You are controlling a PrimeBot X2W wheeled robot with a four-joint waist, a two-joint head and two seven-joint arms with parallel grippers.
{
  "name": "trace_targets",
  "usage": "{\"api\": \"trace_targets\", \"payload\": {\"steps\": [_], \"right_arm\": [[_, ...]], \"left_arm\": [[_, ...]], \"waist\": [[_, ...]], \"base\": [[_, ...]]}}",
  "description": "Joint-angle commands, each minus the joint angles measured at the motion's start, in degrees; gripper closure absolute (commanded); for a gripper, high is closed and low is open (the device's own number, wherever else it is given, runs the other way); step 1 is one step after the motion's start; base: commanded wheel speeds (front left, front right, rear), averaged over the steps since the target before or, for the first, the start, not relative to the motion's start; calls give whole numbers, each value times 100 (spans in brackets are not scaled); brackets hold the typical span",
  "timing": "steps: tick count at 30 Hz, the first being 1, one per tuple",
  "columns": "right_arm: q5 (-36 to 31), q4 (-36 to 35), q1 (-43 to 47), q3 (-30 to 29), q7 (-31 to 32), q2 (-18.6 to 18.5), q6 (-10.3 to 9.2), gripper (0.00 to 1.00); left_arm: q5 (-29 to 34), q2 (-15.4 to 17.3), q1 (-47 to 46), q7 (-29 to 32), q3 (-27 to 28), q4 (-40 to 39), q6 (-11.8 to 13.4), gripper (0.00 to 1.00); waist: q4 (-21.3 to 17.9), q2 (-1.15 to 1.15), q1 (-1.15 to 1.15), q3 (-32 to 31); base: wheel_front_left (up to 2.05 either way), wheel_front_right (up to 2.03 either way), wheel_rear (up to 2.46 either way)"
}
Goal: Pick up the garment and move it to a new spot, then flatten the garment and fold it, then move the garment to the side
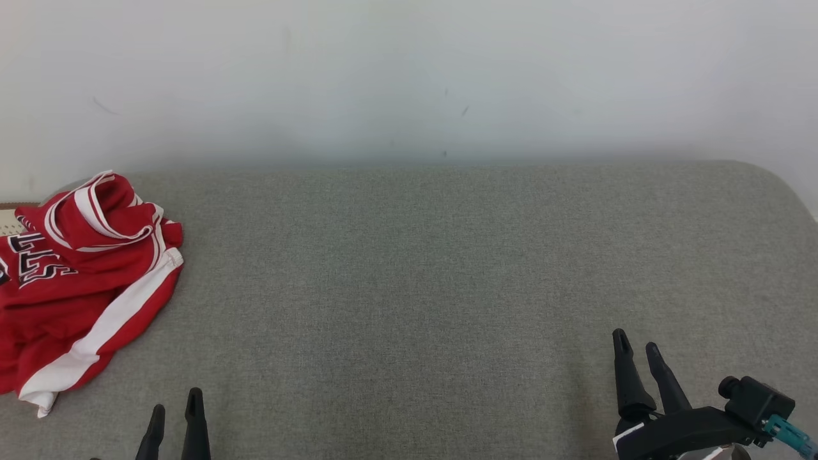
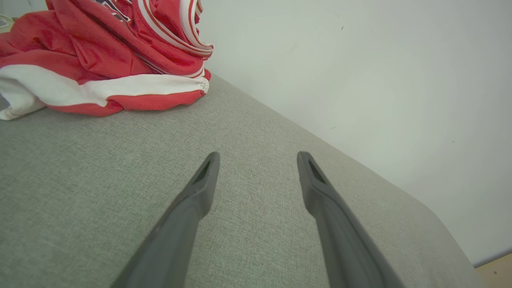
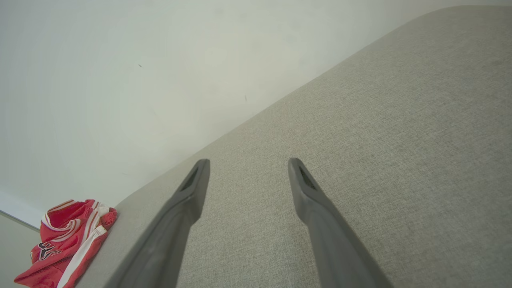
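A red garment (image 1: 77,281) with white stripes and dark lettering lies crumpled at the far left of the grey fabric surface (image 1: 415,287). It also shows at the top left of the left wrist view as the garment (image 2: 100,52), and small at the lower left of the right wrist view as the garment (image 3: 68,242). My left gripper (image 1: 175,409) stands open near the front edge, right of and nearer than the garment, with nothing between its fingers (image 2: 200,188). At the lower right my right gripper (image 1: 636,348) is open and empty too, far from the garment.
A pale wall (image 1: 409,76) rises straight behind the grey surface. The surface's far right corner (image 1: 767,176) is rounded, and its edge falls off beyond it. A beige strip (image 1: 9,220) shows behind the garment at the left edge.
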Motion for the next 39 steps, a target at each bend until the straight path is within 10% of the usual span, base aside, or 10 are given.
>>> {"api": "trace_targets", "payload": {"steps": [1, 39], "right_arm": [[-125, -77, -94, 42, -28, -62, 1, 0], [-2001, -350, -59, 592, 239, -148, 2, 0]], "left_arm": [[142, 54, 9, -44, -9, -93, 26, 0], [2046, 344, 166, -467, -158, -251, 292, 0]], "waist": [[0, 0, 0, -2], [24, 0, 0, -116]], "base": [[0, 0, 0], [0, 0, 0]]}}
